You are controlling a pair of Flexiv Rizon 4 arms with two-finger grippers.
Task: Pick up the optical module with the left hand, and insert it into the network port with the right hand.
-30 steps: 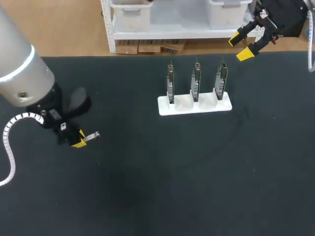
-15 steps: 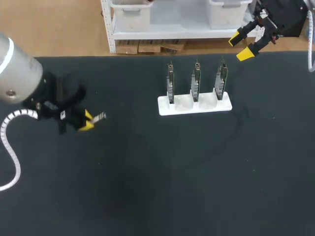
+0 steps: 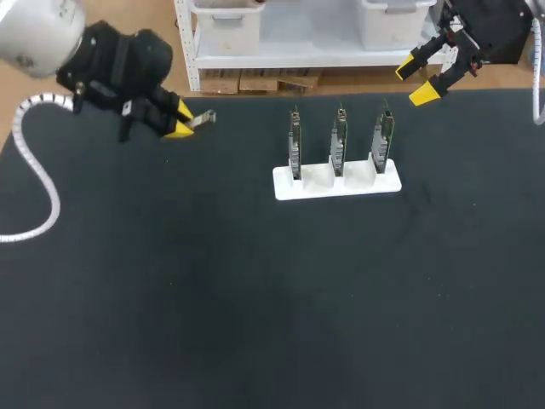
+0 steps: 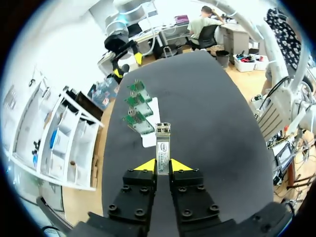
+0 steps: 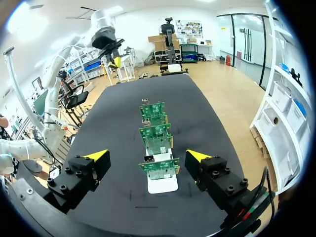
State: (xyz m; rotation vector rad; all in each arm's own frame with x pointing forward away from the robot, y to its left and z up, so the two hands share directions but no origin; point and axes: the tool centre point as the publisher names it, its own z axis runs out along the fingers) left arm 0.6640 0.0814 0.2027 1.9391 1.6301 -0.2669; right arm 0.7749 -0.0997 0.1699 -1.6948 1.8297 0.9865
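My left gripper (image 3: 182, 123) hangs over the table's far left, shut on a slim silver optical module (image 3: 202, 119) that sticks out past its yellow tips toward the right. In the left wrist view the module (image 4: 162, 144) stands clamped between the fingers, with the white holder (image 4: 149, 128) of green network cards ahead of it. That holder (image 3: 336, 181) sits at the far middle of the table, carrying three upright cards (image 3: 339, 141). My right gripper (image 3: 424, 77) is open, high above the far right edge. The right wrist view looks down on the cards (image 5: 157, 148) between its wide-apart fingers.
A black mat (image 3: 272, 298) covers the whole table. My left arm's white cable (image 3: 34, 175) loops down at the left edge. Nothing else lies on the mat besides the holder.
My left gripper has risen and moved toward the table's far side and rightward, carrying the module with it. The right arm has stayed still.
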